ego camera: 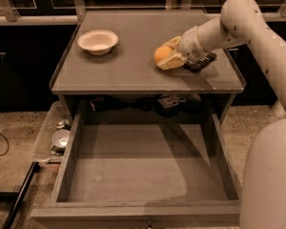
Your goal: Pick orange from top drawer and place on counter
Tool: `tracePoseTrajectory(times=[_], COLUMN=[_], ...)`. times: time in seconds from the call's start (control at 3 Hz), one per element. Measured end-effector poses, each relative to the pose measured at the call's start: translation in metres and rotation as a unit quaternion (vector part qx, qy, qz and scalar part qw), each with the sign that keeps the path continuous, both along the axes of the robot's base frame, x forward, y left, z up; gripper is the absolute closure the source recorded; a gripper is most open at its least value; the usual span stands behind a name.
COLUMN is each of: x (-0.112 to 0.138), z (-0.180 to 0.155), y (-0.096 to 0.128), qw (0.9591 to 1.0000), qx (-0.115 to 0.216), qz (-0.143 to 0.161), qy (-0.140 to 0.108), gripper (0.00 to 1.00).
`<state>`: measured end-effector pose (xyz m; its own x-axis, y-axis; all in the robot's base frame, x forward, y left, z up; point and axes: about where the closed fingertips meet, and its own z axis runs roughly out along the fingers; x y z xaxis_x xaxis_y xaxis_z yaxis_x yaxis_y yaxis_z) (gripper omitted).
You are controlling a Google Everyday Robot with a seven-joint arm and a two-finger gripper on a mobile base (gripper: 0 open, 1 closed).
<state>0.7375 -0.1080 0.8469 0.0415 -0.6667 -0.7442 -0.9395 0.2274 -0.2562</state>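
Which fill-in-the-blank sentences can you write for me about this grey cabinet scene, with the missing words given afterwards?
1. Over the flat grey counter, the gripper holds one small round fruit, coloured ____.
2. The wide grey wooden top drawer is pulled open and contains ____.
3. In the picture, the round white bowl stands on the counter, to the fruit's ____.
Missing words: orange; nothing; left.

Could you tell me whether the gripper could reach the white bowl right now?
Likely yes: only bare counter lies between the gripper and white bowl, though it holds the orange.
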Motion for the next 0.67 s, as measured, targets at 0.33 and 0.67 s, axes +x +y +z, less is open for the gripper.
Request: tracePoseTrajectory(times=[0.33, 0.67], x=[-0.0018, -0.0018], z=[-0.0005, -0.0005], y=[0.0193, 0.0193], qw=[0.9998, 0.9998], qx=[-0.001, -0.001], qz=[0.020, 0.020], qy=[0.003, 0.003], gripper=[0.81, 0.59])
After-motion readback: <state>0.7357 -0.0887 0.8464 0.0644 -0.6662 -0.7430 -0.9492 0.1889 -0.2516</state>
